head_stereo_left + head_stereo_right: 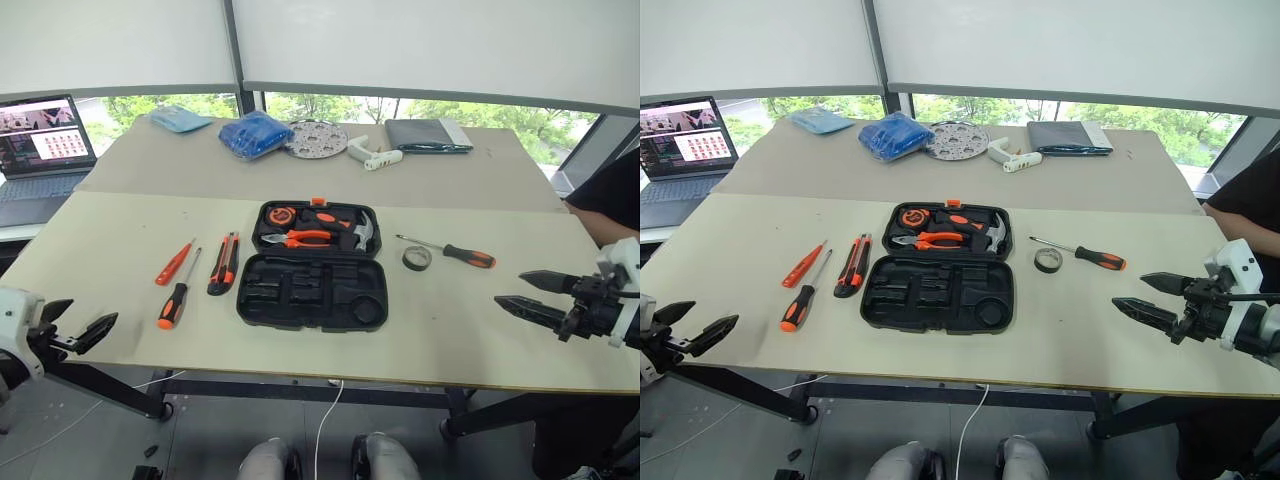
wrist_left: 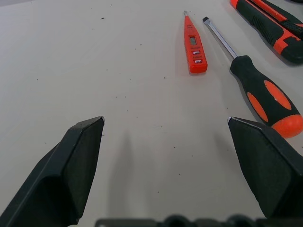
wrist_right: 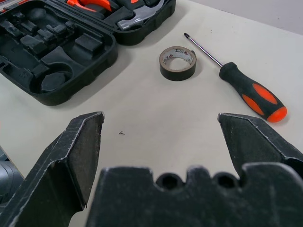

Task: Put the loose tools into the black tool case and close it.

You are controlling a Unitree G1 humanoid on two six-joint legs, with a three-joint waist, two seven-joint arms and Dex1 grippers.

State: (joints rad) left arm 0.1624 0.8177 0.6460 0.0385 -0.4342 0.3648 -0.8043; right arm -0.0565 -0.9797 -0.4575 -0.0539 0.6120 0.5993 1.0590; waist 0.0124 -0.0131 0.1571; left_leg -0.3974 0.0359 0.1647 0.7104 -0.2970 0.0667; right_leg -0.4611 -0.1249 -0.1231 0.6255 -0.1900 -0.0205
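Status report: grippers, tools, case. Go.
Left gripper and right gripper open, empty. Black tool case open; screwdrivers, utility knife, tape roll loose on the table. Nothing blocking.

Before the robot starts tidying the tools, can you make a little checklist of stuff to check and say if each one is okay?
1. Tool case lying open: ok.
2. Empty slots in its near half: ok.
3. Left gripper open and holding nothing: ok.
4. Right gripper open and holding nothing: ok.
5. Tools put away: not ok. Two screwdrivers and the knife lie left of the case; the tape roll and another screwdriver lie right.
6. Whether each tool fits its slot: cannot tell.
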